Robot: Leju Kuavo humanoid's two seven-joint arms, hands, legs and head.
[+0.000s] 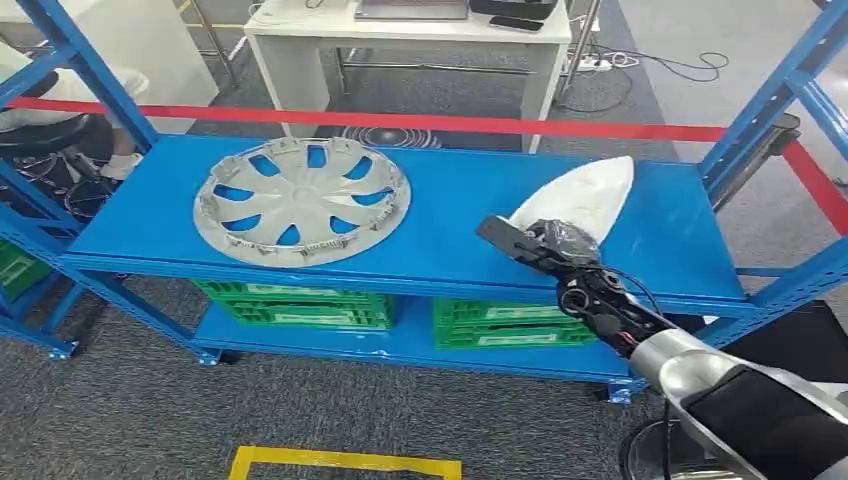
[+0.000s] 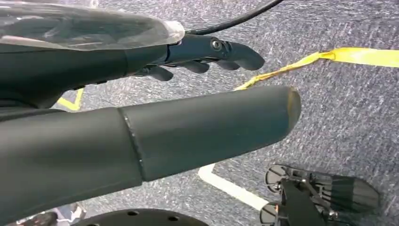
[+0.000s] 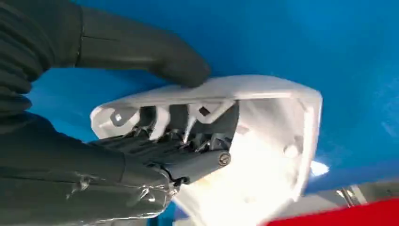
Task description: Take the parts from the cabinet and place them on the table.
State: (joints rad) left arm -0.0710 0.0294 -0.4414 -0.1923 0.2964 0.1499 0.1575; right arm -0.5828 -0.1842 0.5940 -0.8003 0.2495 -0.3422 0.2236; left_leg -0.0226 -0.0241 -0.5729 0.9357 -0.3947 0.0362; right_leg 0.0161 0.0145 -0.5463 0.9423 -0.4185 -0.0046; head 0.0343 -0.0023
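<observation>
Right hand (image 3: 155,141) clamped on the near edge of the white part (image 3: 263,150): thumb (image 3: 155,56) pressed on its outer face, fingers (image 3: 188,155) curled inside the hollow shell. White part (image 1: 585,198) sits on the right side of the blue shelf (image 1: 450,200), pointed end toward the far right. Grey hubcap (image 1: 300,200) lies flat on the left side of the same shelf, well apart from the white part. Green crates (image 1: 300,305) on the lower shelf. Red tape runs across behind the rack; white table (image 1: 400,50) further back. Left hand (image 2: 202,54) hangs over grey carpet, fingers loosely apart, holding nothing. Yellow floor tape (image 2: 357,55) near it.
</observation>
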